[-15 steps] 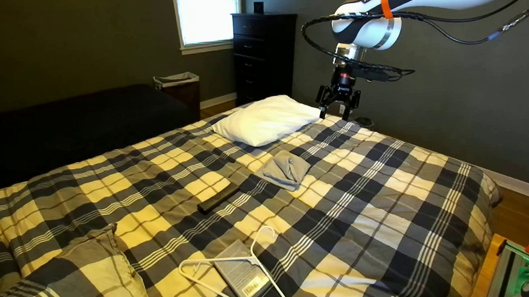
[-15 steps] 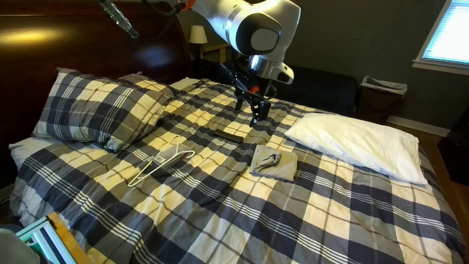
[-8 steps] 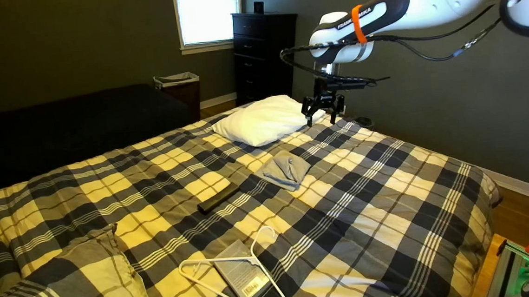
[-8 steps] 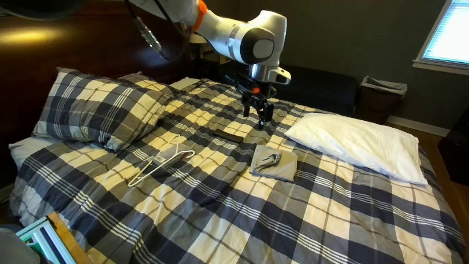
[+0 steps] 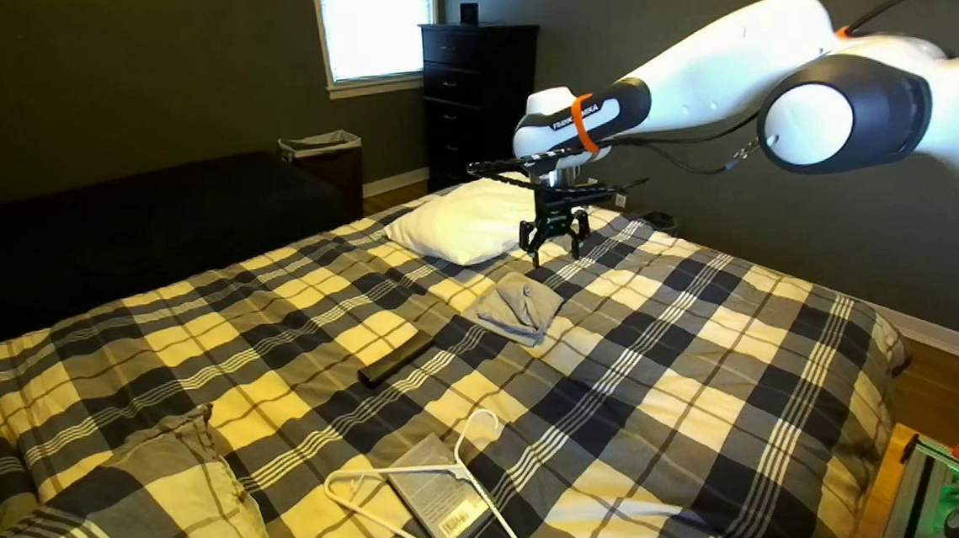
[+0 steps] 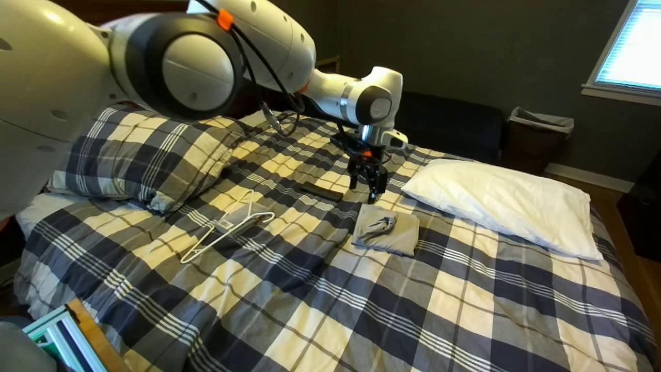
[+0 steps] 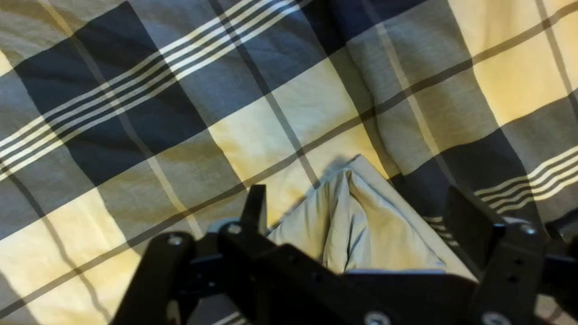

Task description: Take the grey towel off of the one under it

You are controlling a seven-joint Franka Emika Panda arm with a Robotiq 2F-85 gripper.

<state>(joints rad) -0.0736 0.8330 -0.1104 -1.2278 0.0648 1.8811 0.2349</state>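
Note:
A crumpled grey towel (image 5: pixel 518 304) lies on the plaid bed, ridged in the middle. It also shows in an exterior view (image 6: pixel 378 227) and in the wrist view (image 7: pixel 393 237). A flat lighter grey towel (image 7: pixel 391 196) under it shows as a strip along one edge; the rest is covered. My gripper (image 5: pixel 555 257) points down, empty, above the bed at the towels' corner away from the pillow. It also shows in an exterior view (image 6: pixel 363 190). In the wrist view, the gripper (image 7: pixel 356 194) has its fingers wide apart, with the towels' corner between them in the picture, lower down and apart from the fingers.
A white pillow (image 6: pixel 506 204) lies close beside the towels. A black bar (image 5: pixel 395 359) lies on their other side. A white hanger (image 5: pixel 460 470) rests over a grey box (image 5: pixel 440 495). Plaid pillows (image 6: pixel 139 150) are at the headboard end.
The arm has lowered and reached farther out, bringing the gripper down and closer to the towels. The gripper has straightened from a tilt to pointing down. The towels have not moved.

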